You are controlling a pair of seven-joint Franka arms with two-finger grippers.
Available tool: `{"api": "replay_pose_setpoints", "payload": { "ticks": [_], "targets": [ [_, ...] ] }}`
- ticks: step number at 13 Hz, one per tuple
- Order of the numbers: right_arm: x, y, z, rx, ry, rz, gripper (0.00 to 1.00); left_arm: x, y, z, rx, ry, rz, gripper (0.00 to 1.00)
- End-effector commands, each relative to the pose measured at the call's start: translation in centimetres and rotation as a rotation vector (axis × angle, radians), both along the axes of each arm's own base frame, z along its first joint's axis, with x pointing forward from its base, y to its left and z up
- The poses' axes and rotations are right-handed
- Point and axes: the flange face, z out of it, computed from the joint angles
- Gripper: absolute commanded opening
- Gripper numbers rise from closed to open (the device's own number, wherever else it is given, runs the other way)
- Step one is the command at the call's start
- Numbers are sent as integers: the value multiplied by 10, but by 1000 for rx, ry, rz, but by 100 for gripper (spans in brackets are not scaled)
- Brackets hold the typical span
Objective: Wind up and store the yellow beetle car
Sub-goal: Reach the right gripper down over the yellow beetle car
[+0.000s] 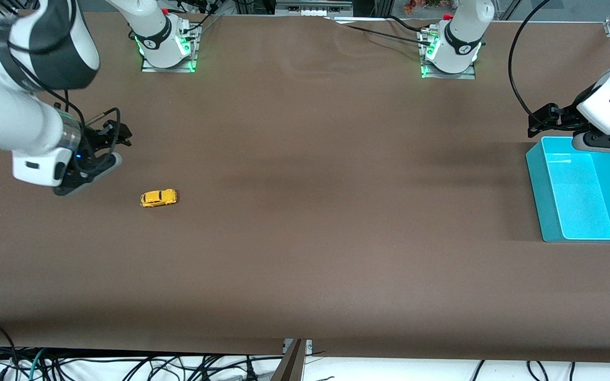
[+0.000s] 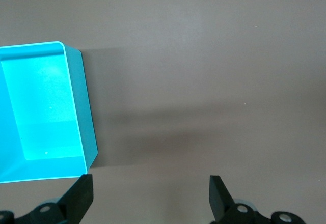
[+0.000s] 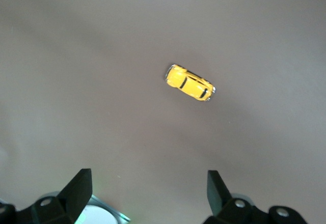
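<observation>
The yellow beetle car (image 1: 158,198) (image 3: 190,82) stands on its wheels on the brown table, toward the right arm's end. My right gripper (image 1: 118,135) (image 3: 148,180) hovers over bare table a short way from the car, not touching it. It is open with nothing between its fingers. My left gripper (image 1: 544,119) (image 2: 151,183) hangs over the table beside the teal bin's (image 1: 535,182) (image 2: 85,117) corner at the left arm's end. It is open as well, holding nothing. The bin has nothing in it.
The two arm bases (image 1: 167,47) (image 1: 450,55) stand along the table's edge farthest from the front camera. A wide stretch of brown cloth (image 1: 337,211) separates the car from the bin. Cables (image 1: 125,365) hang below the table's nearest edge.
</observation>
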Motion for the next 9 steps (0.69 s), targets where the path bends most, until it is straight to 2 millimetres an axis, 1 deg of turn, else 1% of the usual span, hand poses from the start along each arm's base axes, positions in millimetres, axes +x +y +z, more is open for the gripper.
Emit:
{"api": "replay_pose_setpoints", "payload": {
  "ticks": [1, 2, 3, 4, 7, 9],
  "targets": [
    [11, -4, -42, 57, 74, 235, 100, 3, 0, 6, 3, 6, 8, 100],
    [16, -4, -57, 80, 85, 324, 100, 3, 0, 6, 3, 6, 8, 100],
    [19, -5, -77, 93, 102, 412, 100, 3, 0, 6, 3, 6, 8, 100],
    [18, -5, -95, 110, 95, 489, 100, 3, 0, 6, 3, 6, 10, 100],
    [11, -5, -148, 157, 24, 693, 100, 3, -1, 6, 3, 6, 8, 100],
    [4, -9, -175, 172, -18, 793, 100, 3, 0, 6, 3, 6, 10, 100]
  ]
}}
